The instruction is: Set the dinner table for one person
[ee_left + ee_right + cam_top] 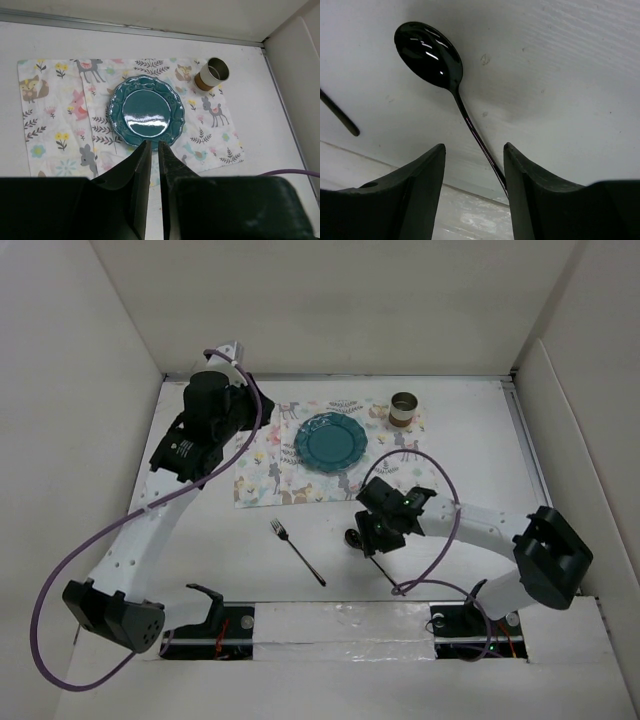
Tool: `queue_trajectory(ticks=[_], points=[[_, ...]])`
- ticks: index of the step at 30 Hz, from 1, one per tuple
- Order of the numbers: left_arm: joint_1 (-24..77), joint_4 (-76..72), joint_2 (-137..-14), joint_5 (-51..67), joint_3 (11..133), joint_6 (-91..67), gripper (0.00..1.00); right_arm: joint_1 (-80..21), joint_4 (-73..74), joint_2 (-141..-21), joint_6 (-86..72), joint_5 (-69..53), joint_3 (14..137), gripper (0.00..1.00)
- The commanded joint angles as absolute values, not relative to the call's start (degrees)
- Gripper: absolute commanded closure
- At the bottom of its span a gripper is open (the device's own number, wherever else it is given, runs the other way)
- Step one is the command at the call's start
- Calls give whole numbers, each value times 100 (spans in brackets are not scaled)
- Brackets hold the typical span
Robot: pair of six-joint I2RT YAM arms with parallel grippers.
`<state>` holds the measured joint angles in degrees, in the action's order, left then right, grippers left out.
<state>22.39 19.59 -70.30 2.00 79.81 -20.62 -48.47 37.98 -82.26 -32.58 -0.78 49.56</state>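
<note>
The white dinner table (480, 460) holds a pale animal-print placemat (268, 475) with a teal plate (331, 442) on it. A cork-banded metal cup (404, 409) stands at its far right corner. A black fork (297, 552) and a black spoon (352, 538) lie on the bare table in front of the mat. My right gripper (474, 147) is open, low over the spoon (427, 52), with the handle running between its fingers, close to the right one. My left gripper (154, 145) is shut and empty, held above the mat's far left corner, pointing at the plate (146, 112).
White wall panels close in the table on the left, far and right sides. The left arm (205, 420) hangs over the table's far left, next to the mat. A purple cable (430, 570) loops near the right arm. The fork's handle end (340, 115) shows left of the spoon.
</note>
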Motion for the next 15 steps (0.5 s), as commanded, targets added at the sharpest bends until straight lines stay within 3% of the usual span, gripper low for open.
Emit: queue_trajectory(ticks=[1, 9, 12, 13, 15], points=[[2250, 1837, -6601, 114, 7866, -2074, 90, -5062, 4051, -8533, -3243, 579, 5369, 46], [2250, 1863, -6372, 53, 7673, -2136, 90, -5624, 4034, -9193, -3401, 799, 5432, 56], [2250, 1855, -6337, 53, 7620, -2171, 90, -5800, 3964, -9412, -3550, 1027, 5388, 74], [2250, 1854, -6328, 61, 7611, -2171, 90, -5801, 3964, -9465, -3586, 1081, 5396, 88], [2250, 1881, -6319, 62, 7646, -2171, 90, -5976, 4025, -9440, -3656, 1212, 5475, 100]])
